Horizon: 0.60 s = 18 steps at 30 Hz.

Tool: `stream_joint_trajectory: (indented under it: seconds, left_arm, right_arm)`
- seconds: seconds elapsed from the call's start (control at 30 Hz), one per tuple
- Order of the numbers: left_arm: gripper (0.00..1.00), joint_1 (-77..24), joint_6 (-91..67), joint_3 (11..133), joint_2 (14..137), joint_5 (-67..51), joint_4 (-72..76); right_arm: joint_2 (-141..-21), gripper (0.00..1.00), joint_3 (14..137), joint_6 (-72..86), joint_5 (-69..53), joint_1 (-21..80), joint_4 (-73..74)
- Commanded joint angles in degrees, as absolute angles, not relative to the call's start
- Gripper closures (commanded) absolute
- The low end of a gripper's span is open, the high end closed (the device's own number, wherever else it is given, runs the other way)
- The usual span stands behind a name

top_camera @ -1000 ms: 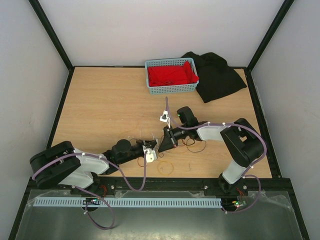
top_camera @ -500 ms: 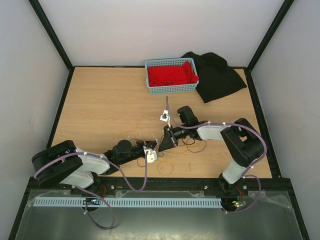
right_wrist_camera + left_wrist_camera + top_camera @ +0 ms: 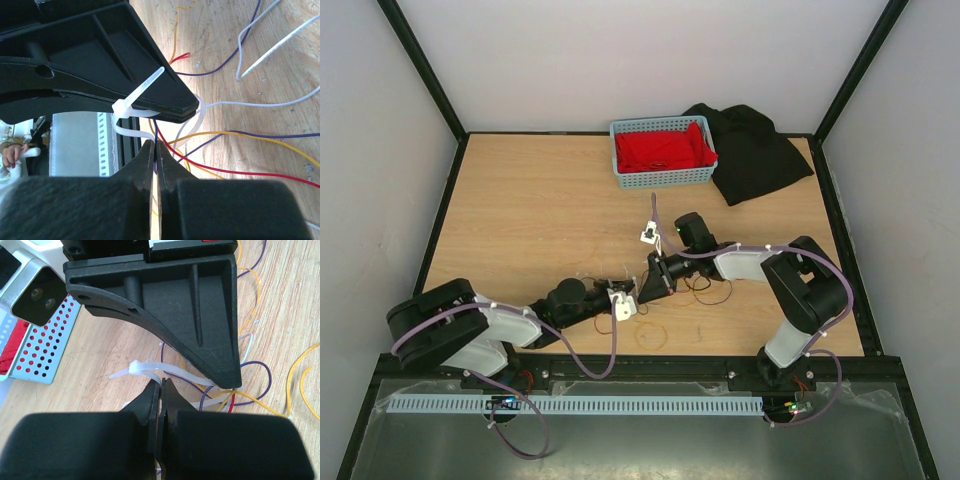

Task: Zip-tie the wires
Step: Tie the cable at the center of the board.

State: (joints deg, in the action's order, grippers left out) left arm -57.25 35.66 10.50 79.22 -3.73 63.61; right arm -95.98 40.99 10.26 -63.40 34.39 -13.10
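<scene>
My two grippers meet tip to tip near the table's front middle, left gripper (image 3: 628,296) against right gripper (image 3: 650,284). The whitish zip tie (image 3: 142,369) has its head just above the left gripper (image 3: 161,386), whose jaws are shut on a bend of the strap. The strap runs on under the right gripper's black finger (image 3: 200,325). In the right wrist view the zip tie (image 3: 122,108) curls down into the right gripper (image 3: 155,146), shut on the strap with a purple strand in the slit. The wires (image 3: 235,135), purple, yellow, red and white, spread over the wood (image 3: 705,288).
A blue basket (image 3: 663,178) holding red cloth stands at the back, with black cloth (image 3: 755,150) to its right. The right gripper's small white camera mount is behind the grippers. A loose wire loop (image 3: 652,335) rests near the front edge. A white slotted rail (image 3: 570,405) runs below the table.
The left arm has nudged slightly toward the right gripper. Both grippers stay at the zip tie, and the wires have hardly shifted.
</scene>
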Motion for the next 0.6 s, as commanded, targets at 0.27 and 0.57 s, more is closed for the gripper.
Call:
stream_joint_trajectory:
  seconds: [0.27, 0.57]
  left_arm:
    - [1.00, -57.21, 31.36, 12.44, 81.54, -4.01, 64.69]
    - [1.00, -56.32, 29.71, 12.54, 82.56, -5.13, 64.67]
  right_arm:
    - [-94.59, 0.73, 39.78, 7.61, -60.84, 33.95, -9.91]
    - [-92.97, 0.65, 39.80, 5.88, -59.70, 34.02, -7.90]
